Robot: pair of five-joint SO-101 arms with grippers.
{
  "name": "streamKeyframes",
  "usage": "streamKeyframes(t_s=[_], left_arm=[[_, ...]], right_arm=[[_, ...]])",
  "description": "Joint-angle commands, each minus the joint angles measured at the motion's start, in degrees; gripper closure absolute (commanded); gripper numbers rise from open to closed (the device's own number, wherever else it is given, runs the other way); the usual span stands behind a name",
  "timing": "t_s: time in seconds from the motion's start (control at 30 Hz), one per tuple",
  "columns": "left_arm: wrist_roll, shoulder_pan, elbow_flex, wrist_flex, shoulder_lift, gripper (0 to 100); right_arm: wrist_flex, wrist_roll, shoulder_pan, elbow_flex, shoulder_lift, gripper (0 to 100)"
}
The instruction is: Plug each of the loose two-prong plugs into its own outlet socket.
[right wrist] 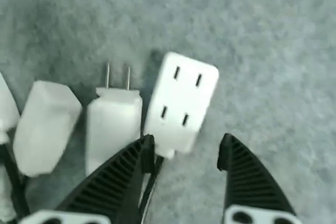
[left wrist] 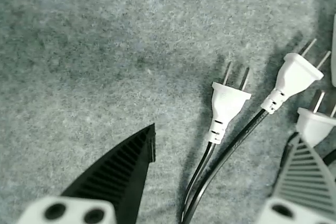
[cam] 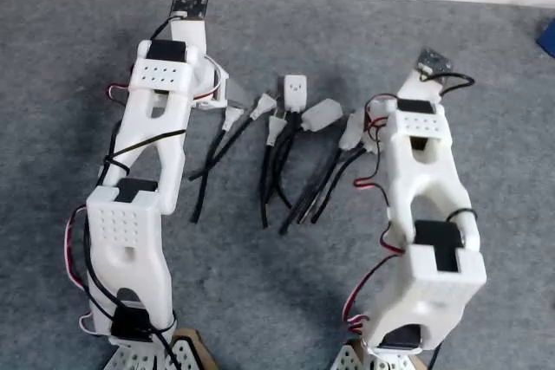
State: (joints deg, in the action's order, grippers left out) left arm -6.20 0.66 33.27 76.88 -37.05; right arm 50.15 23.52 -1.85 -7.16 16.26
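Wide-open left gripper (left wrist: 227, 136) is empty, with a two-prong plug (left wrist: 227, 103) on the carpet between its fingers, likely lined up for a grab. Open right gripper (right wrist: 186, 141) is empty; the outlet block (right wrist: 184, 95) sits just ahead of its fingertips, probably so it can be steadied.

Even, diffuse light (soft shadows).

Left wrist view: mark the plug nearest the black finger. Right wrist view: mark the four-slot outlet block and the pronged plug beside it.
Nearest plug (left wrist: 227, 103), left wrist view, white body.
Four-slot outlet block (right wrist: 181, 100), right wrist view, face between the slot pairs.
Pronged plug (right wrist: 113, 121), right wrist view, white body.
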Motion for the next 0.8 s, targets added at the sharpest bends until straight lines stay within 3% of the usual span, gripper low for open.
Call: streamKeyframes(t_s=[0.0, 0.23, 0.53, 0.77], left_arm=[[-0.53, 0.57, 0.13, -0.88, 0.57, 62], [-0.62, 0.57, 0.13, -0.70, 0.57, 62], [-0.62, 0.57, 0.13, -0.70, 0.57, 62], [-0.62, 0.57, 0.13, -0.88, 0.48, 62]], right_arm=[[-0.57, 0.70, 0.84, 6.37, 2.07, 80.3], [0.22, 0.70, 0.84, 14.90, 11.38, 80.3], [11.12, 0.70, 0.75, 22.90, 17.36, 80.9], [15.52, 0.70, 0.92, 23.43, 17.10, 96.1]])
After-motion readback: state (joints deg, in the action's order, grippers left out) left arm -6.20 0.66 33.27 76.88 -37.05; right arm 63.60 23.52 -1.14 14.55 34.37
